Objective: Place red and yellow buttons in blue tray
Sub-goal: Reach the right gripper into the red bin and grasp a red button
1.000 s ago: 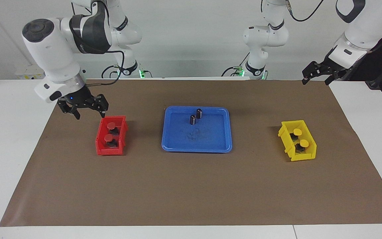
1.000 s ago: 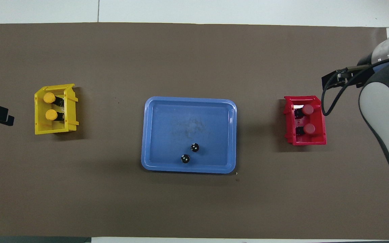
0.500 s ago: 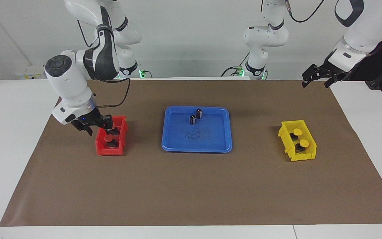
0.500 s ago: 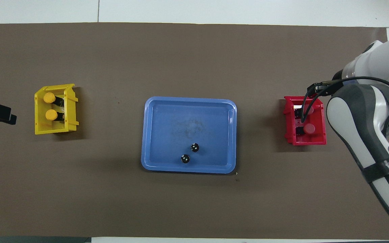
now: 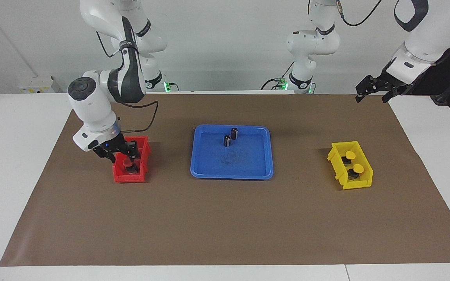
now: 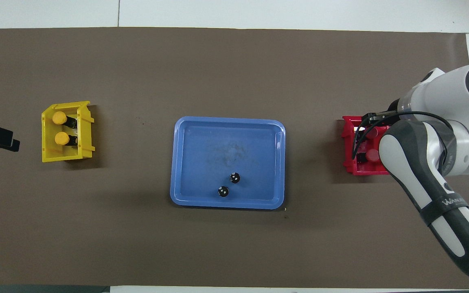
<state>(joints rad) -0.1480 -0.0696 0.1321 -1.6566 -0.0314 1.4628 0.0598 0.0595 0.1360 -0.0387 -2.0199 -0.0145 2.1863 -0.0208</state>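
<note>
Coming down over red bin [image 5: 130,166], right gripper [image 5: 121,153] jaws above red button [image 5: 127,160]; closure unclear.

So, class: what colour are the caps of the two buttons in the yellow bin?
Yellow, both caps, matching the yellow bin; clearest in the overhead view.

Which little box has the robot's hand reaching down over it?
The red box, at the right arm's end of the table. The right hand is coming down over it; the yellow box has no hand near.

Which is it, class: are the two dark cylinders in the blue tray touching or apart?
Apart. The overhead view shows blue tray floor between the two cylinders; the facing view shows a gap too.
</note>
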